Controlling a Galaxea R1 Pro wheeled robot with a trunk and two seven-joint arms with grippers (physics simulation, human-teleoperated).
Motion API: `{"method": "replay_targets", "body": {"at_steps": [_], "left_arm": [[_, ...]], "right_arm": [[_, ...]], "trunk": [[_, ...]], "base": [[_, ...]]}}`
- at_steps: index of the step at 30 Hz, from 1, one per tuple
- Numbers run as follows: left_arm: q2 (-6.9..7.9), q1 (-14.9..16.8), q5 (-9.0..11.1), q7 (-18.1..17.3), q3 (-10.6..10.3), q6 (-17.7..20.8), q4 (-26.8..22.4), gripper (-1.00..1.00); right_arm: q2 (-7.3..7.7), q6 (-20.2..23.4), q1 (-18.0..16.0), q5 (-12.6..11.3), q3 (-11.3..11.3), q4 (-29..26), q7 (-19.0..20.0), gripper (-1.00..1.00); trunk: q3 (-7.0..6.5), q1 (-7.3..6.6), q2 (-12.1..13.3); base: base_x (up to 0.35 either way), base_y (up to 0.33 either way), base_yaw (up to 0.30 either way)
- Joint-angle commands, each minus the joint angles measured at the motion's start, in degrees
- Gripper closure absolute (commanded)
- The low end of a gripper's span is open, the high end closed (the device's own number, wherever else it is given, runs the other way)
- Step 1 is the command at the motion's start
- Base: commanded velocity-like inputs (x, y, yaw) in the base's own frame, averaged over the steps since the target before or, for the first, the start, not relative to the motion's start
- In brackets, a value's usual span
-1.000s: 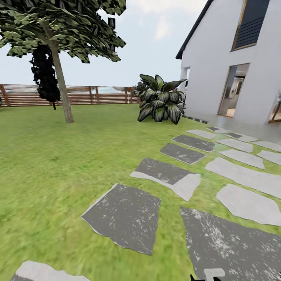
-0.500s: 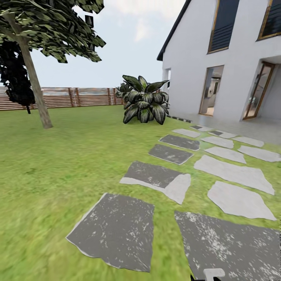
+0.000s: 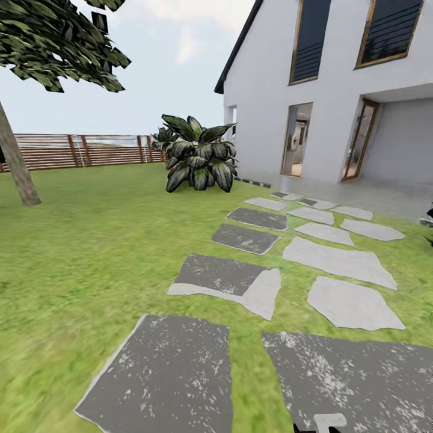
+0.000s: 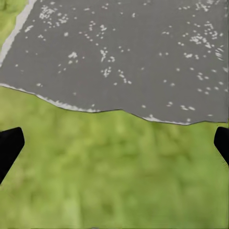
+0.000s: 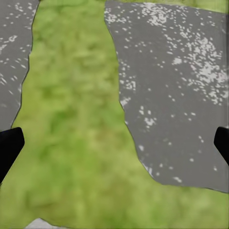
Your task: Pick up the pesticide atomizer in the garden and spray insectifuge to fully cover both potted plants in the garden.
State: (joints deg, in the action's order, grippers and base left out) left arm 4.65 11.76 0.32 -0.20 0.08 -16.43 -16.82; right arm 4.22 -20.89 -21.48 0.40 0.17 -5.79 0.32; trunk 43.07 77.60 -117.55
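Note:
I am in the garden, on a green lawn [image 3: 90, 258] crossed by grey stepping stones [image 3: 228, 279]. The pesticide atomizer and the potted plants are out of view. In the left wrist view my left gripper [image 4: 114, 145] is open, its dark fingertips [image 4: 9, 148] far apart over grass at the edge of a grey stone [image 4: 124, 52]. The right wrist view has my right gripper [image 5: 114, 145] open too, with nothing between its fingertips [image 5: 9, 148], above a grass strip [image 5: 71, 119] between two stones.
A big dark leafy shrub [image 3: 198, 157] stands ahead by the white house [image 3: 337, 90], which has open doorways [image 3: 296, 139]. A tree trunk [image 3: 18, 171] rises at the left, and a slatted wooden fence [image 3: 78, 150] closes the back. Paving [image 3: 361, 195] runs along the house.
The whole head view has swung to the right: tree and shrub slid left in the picture and more of the house came in. That is camera motion.

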Motion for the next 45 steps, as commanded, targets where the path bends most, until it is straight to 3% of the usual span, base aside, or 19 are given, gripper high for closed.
{"method": "replay_targets", "body": {"at_steps": [1, 30, 45], "left_arm": [[0.01, 0.02, 0.03, -0.01, 0.01, -0.18, 0.03, -1.00], [0.01, 0.02, 0.03, 0.00, 0.01, -0.18, 0.12, -1.00], [0.01, 0.02, 0.03, -0.01, 0.01, -0.18, 0.03, -1.00]], "right_arm": [[0.00, -0.20, -0.06, 0.04, 0.01, 0.08, 0.03, -1.00], [0.00, -0.20, -0.06, 0.04, 0.01, 0.08, 0.03, -1.00], [0.00, -0.20, -0.07, 0.04, -0.01, 0.08, 0.03, -1.00]], "trunk": [[0.06, 0.02, -0.02], [0.06, 0.02, -0.02], [0.06, 0.02, -0.02]], "base": [[0.279, 0.191, -0.263], [0.216, 0.055, -0.260], [0.057, 0.000, -0.108]]}}
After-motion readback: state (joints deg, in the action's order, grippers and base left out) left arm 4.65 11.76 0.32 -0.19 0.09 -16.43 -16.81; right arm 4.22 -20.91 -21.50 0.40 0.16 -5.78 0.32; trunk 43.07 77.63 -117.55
